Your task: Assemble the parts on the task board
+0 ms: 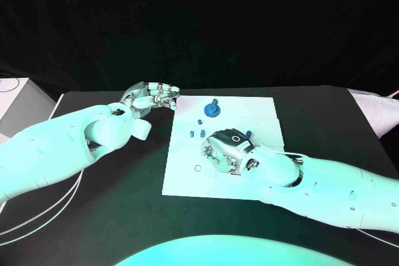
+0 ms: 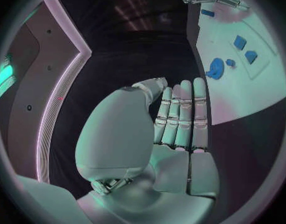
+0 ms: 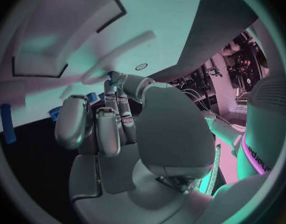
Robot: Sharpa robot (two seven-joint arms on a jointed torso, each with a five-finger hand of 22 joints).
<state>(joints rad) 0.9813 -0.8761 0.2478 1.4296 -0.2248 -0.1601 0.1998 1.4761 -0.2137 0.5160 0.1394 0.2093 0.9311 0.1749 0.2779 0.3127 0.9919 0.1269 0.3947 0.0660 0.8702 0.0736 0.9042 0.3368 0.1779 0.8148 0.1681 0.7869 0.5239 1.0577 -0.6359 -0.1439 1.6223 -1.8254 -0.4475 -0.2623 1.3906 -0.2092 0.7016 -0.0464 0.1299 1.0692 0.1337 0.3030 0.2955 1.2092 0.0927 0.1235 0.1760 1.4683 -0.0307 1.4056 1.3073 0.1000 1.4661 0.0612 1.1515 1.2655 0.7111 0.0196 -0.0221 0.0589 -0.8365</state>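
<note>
The white task board (image 1: 249, 113) lies in the middle of the black table. A round blue part (image 1: 213, 109) stands near its far edge, with small blue pieces (image 1: 198, 130) just in front of it. My right hand (image 1: 229, 150) hovers low over the board's middle, fingers curled down. In the right wrist view its thumb and a finger meet on a small blue part (image 3: 110, 75). My left hand (image 1: 154, 96) floats off the board's far left corner. Its fingers (image 2: 183, 109) are stretched out side by side and hold nothing. The round blue part (image 2: 215, 68) shows beyond them.
A small metal ring (image 1: 198, 168) lies on the board to the left of my right hand. Two blue square pieces (image 2: 244, 50) sit on the board in front of the round part. A white box (image 1: 21, 98) stands at the table's far left edge, with cables (image 1: 50, 211) below my left arm.
</note>
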